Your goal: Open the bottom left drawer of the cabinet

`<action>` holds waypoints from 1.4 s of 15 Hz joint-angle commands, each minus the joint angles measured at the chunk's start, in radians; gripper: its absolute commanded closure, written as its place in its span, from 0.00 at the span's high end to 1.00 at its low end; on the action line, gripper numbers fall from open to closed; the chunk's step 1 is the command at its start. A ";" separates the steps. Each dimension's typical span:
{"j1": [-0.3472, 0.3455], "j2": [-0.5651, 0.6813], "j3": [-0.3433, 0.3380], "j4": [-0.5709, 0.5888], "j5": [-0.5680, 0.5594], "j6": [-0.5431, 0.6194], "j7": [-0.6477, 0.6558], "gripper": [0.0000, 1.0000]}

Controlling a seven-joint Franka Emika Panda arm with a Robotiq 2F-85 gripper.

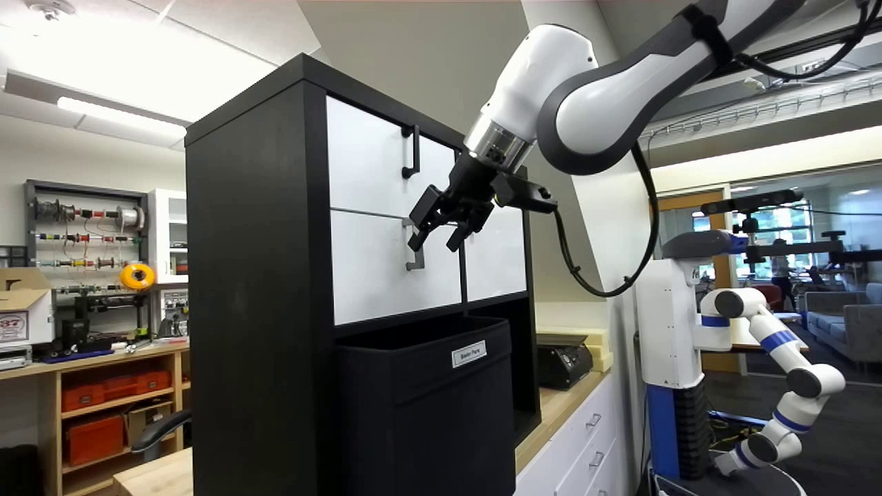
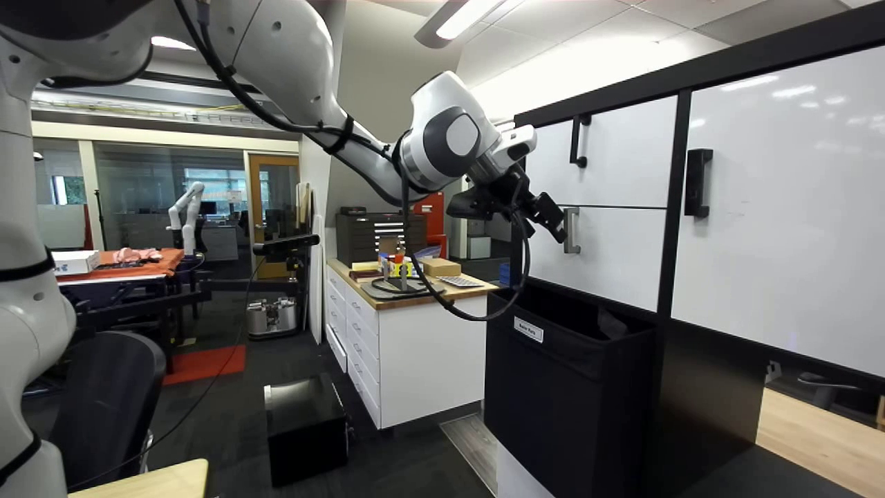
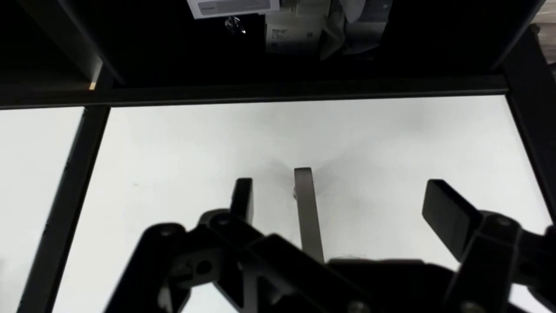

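In both exterior views, a tall black cabinet (image 1: 248, 275) with glossy white fronts. Low in the left column of fronts, the bottom left drawer (image 1: 375, 279): closed, flush, fitted with a gray bar handle (image 3: 307, 213). Directly above, a matching white front (image 1: 365, 151) with a black handle (image 1: 416, 148); to the right, in an exterior view, a larger white front (image 2: 788, 207). Below the drawer, jutting forward from the cabinet, a black bin (image 1: 441, 420) with a small white label (image 1: 469, 354); inside it, in the wrist view, pale packages (image 3: 293, 37).

In front of the drawer, at the end of a white and gray robot arm (image 1: 606, 117), a black gripper (image 1: 435, 242) tilted downward. Hovers by the gray bar handle with fingers (image 3: 451, 217) spread wide, one to each side of it in the wrist view. Grips nothing. Cannot tell whether touching the handle.

Farther back, in an exterior view, a white drawer unit (image 2: 429, 366) with a wooden top (image 2: 480, 290). To the right of the cabinet, in an exterior view, a second white arm (image 1: 777, 339) with blue bands, attached to a white column (image 1: 668, 324).
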 commanded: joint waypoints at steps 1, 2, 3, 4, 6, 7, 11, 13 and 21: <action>-0.002 0.031 -0.014 0.043 -0.068 0.056 0.016 1.00; -0.002 0.036 -0.017 0.051 -0.081 0.068 0.013 1.00; -0.001 0.039 -0.022 0.057 -0.097 0.075 0.017 1.00; -0.001 0.046 -0.026 0.065 -0.112 0.081 0.018 1.00; -0.003 0.060 -0.033 0.078 -0.122 0.089 0.011 1.00; -0.005 0.065 -0.033 0.080 -0.112 0.093 -0.001 0.92; -0.007 0.101 -0.035 0.090 -0.096 0.135 -0.013 0.54; -0.007 0.115 -0.037 0.091 -0.095 0.158 -0.013 0.41; 0.000 0.119 -0.058 0.083 -0.109 0.183 0.004 0.01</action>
